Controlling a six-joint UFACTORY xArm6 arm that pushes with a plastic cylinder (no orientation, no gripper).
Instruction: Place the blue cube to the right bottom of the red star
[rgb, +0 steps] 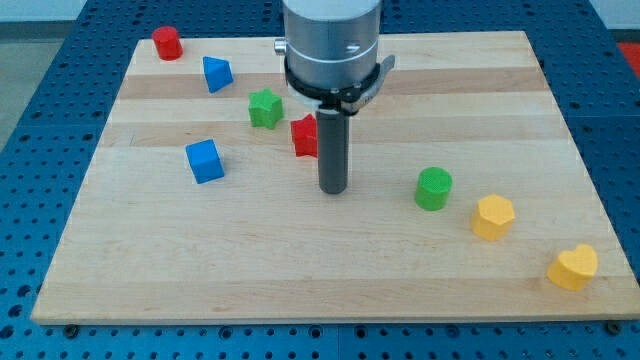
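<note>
While the blue cube (204, 161) sits on the wooden board (330, 270) well to the view's left of the red star (304, 136), my tip (332, 189) rests just below and right of that star, grasping nothing. A green star (265, 108) lies at the red star's upper left.
</note>
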